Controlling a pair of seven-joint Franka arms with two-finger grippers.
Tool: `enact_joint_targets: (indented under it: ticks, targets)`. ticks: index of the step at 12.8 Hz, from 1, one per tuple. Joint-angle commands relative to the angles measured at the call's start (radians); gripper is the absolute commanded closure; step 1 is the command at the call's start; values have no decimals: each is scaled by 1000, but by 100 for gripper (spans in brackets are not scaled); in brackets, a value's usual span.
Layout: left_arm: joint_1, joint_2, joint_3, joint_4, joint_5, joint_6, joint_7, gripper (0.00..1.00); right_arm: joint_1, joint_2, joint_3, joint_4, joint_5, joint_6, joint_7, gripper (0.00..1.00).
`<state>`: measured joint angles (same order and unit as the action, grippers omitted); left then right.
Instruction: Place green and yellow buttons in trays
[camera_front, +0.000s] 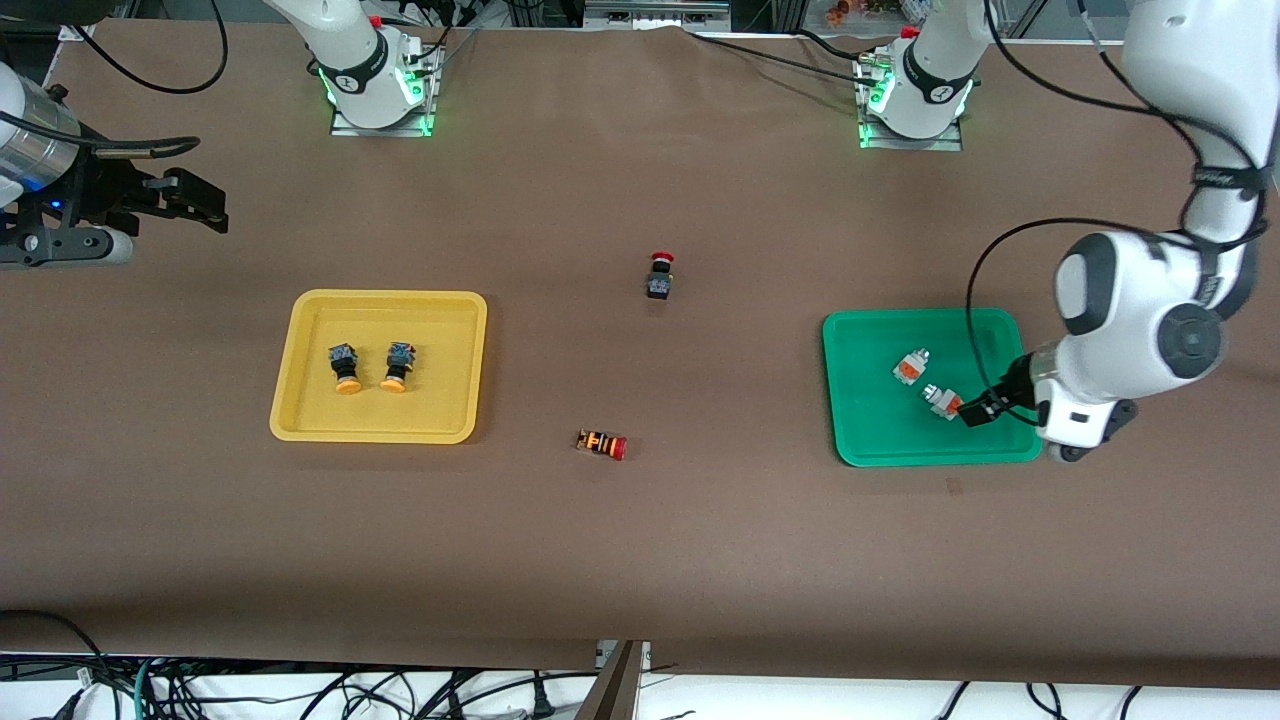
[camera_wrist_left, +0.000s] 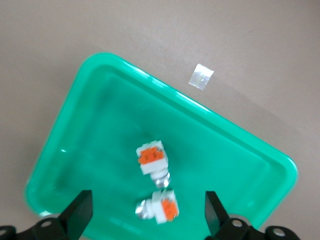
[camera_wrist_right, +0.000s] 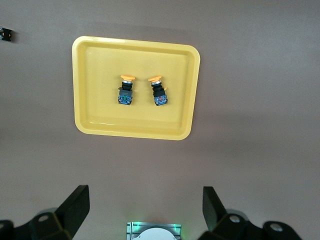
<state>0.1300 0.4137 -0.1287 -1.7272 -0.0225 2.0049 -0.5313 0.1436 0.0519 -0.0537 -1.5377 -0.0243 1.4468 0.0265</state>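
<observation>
The green tray (camera_front: 870, 440) lies toward the left arm's end and holds two white-grey buttons with orange parts (camera_front: 910, 367) (camera_front: 941, 400), both on their sides. My left gripper (camera_front: 985, 408) is open, raised over that tray, above the button nearer the camera (camera_wrist_left: 161, 206) without touching it; the second button (camera_wrist_left: 152, 159) lies beside it in the tray (camera_wrist_left: 75, 100). The yellow tray (camera_front: 300, 420) holds two yellow-capped buttons (camera_front: 344, 368) (camera_front: 398, 367), also seen in the right wrist view (camera_wrist_right: 126, 90) (camera_wrist_right: 159, 90). My right gripper (camera_front: 190, 200) is open and empty, raised over the right arm's end of the table.
A red-capped black button (camera_front: 660, 275) lies on its side at mid-table. A red-capped striped button (camera_front: 602, 444) lies on its side nearer the camera. A small pale patch (camera_wrist_left: 201, 76) sits on the table by the green tray. The arm bases (camera_front: 378, 85) (camera_front: 912, 95) stand along the back edge.
</observation>
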Motion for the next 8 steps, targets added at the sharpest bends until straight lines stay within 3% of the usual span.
enact_joint_targets:
  ticks: [1,2,4,6,8]
  targets:
    - [14,-30,0,229,19,-313,94,0,-10,11,3,28,17,-17,-13,0]
    - [49,-29,-11,309,12,-390,127,0,-10,12,3,30,17,-19,-13,0]
    - [57,-128,4,292,-4,-422,224,0,-10,12,3,30,18,-17,-11,0]
    - [-33,-250,99,159,-5,-413,391,0,-10,12,3,30,17,-17,-11,0]
    - [-93,-327,142,15,-4,-271,514,0,-10,12,3,30,17,-17,-13,0]
